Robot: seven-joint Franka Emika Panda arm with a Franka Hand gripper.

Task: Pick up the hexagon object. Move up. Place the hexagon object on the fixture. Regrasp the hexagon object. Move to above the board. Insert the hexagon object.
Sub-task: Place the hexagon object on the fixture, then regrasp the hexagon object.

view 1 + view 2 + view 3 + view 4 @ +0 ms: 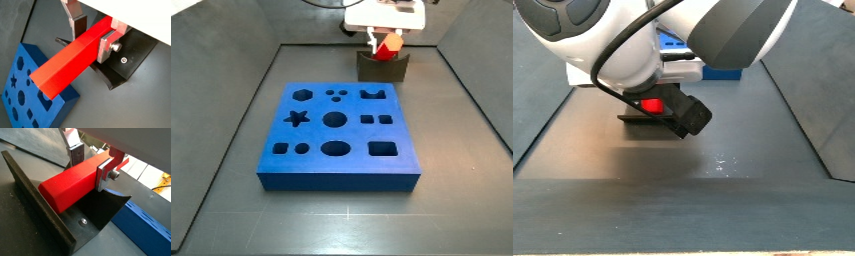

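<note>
My gripper (91,47) (89,176) is shut on the hexagon object (67,65) (67,190), a bright red-orange bar held near its middle between the silver fingers. The bar hangs directly over the dark fixture (123,70) (40,203), one end reaching past the fixture's wall; I cannot tell whether it touches. In a side view the red bar (385,44) shows just above the fixture (382,68) at the far end of the floor. The blue board (338,135) (27,95) with its shaped holes lies beside the fixture, nearer the floor's middle.
Raised grey walls (238,120) border the dark floor on both sides. The white arm body (607,40) fills much of a side view, hiding most of the board (727,72) behind it.
</note>
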